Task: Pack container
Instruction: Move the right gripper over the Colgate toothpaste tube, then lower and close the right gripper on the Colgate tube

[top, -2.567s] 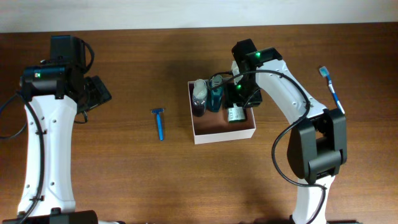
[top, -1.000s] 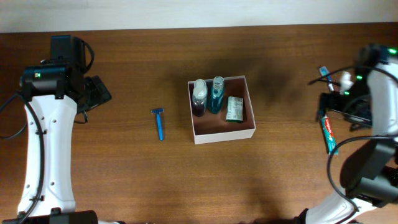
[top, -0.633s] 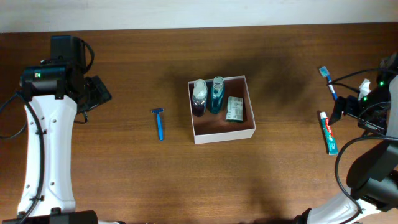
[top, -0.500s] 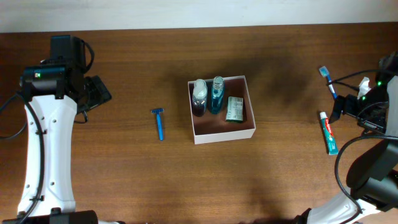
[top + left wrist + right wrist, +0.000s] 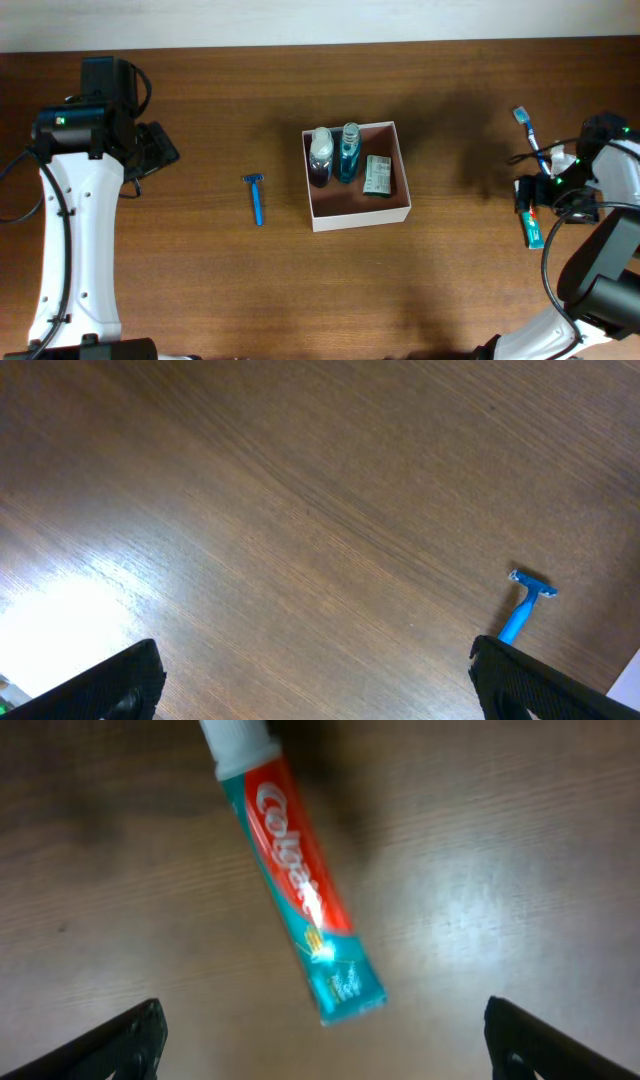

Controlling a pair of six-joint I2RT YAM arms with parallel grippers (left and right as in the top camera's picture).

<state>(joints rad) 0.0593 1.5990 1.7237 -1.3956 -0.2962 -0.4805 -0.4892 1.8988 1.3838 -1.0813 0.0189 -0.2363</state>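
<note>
Right wrist view: right claw point(image 5: 325, 1035) hung wide open over red-and-teal toothpaste tube with white cap point(image 5: 300, 890), not gripped. Step judged: toothpaste pickup. Next: lower, close on tube, carry to square white-walled cardboard container point(image 5: 360, 218), well apart to claw's left.

You see a table point(image 5: 300, 500) of dark brown wood, smooth, with fine grain and a soft shine where the light falls. The toothpaste tube point(image 5: 300, 900) looks like glossy plastic. The container point(image 5: 360, 218) is matt cardboard. The razor point(image 5: 256, 198) looks like blue plastic.
</note>
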